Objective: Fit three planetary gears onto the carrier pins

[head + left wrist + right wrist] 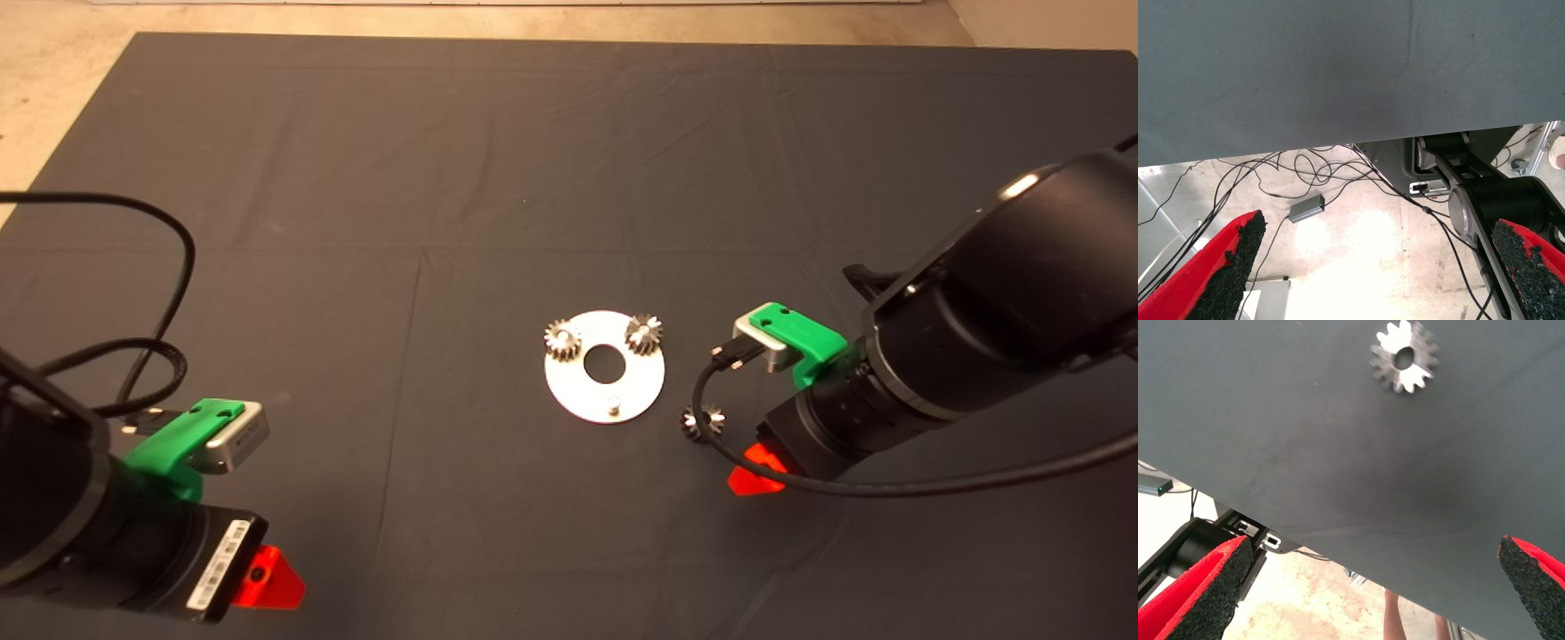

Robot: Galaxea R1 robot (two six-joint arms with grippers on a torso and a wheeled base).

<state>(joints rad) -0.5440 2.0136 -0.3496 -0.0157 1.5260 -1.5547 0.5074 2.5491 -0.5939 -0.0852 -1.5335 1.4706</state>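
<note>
A loose gear was seen flat on the dark mat, beyond the wide-spread right gripper — the left gripper likewise spread, over floor cables.

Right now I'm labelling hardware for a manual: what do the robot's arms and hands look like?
Both arms are thick, black and cylindrical. Each hand, left hand and right hand, has red fingers with rough black pads, a green bracket holding a silver camera box, and black cables. The left carries a white label.

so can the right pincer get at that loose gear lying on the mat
Probably yes. The right pincer is open and sits just beside the loose gear, which lies flat on the mat clear of the silver disc. Only the arm's own black cable arcs close over it.
</note>
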